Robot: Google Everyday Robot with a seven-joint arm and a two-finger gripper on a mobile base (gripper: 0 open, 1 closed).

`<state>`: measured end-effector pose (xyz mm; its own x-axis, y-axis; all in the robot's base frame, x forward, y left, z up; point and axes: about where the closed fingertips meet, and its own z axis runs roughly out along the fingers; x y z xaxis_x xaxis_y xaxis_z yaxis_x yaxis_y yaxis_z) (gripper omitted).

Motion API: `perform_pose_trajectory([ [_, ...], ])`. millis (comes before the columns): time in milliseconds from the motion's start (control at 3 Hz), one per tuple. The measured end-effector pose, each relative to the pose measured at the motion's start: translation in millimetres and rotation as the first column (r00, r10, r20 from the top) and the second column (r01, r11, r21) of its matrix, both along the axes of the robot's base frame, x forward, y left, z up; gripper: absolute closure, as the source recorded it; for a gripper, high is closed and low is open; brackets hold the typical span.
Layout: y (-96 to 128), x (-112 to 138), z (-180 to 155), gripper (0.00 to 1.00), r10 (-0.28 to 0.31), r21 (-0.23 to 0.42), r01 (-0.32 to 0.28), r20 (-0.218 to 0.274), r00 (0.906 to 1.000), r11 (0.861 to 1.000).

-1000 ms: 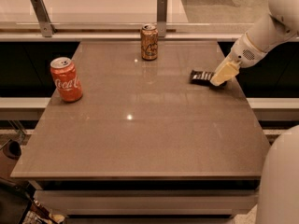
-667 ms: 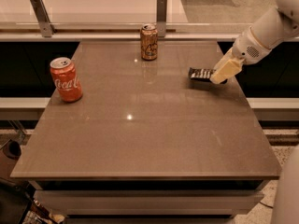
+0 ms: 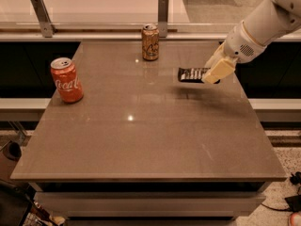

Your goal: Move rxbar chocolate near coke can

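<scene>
1. The table (image 3: 141,140) carries the two cans. The coke can (image 3: 66,80) stands upright near its left edge, and we place all else from that can.
2. The arm (image 3: 263,27) reaches in from far right of the coke can, angled down toward the tabletop.
3. The brown can (image 3: 150,42) stands right of the coke can and further back, well apart from it. It has no part in the job.
4. The gripper (image 3: 214,74) is far right of the coke can, low over the table. As best we can judge, it is closed on the right end of the bar (image 3: 190,74).
5. The bar is held flat, lettering up, well to the right of the coke can and past the brown can. It is lifted off the surface.
6. We judge the grasp done and the carry hardly begun. Nearly the whole width between bar and coke can is left to cross.
7. Still to do: bring the bar left, set it down just beside the coke can without knocking it, and let go.
</scene>
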<state>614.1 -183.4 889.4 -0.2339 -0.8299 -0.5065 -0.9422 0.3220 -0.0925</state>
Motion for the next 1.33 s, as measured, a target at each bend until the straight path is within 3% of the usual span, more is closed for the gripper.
perform_pose_trajectory([
  [1000, 115.7, -54.9, -34.5, 1.00, 0.075, -0.132, -0.075, -0.004, 0.9972, 0.988],
  [1333, 133.0, -58.3, -18.9, 1.00, 0.086, -0.153, -0.081, 0.029, 0.9959, 0.985],
])
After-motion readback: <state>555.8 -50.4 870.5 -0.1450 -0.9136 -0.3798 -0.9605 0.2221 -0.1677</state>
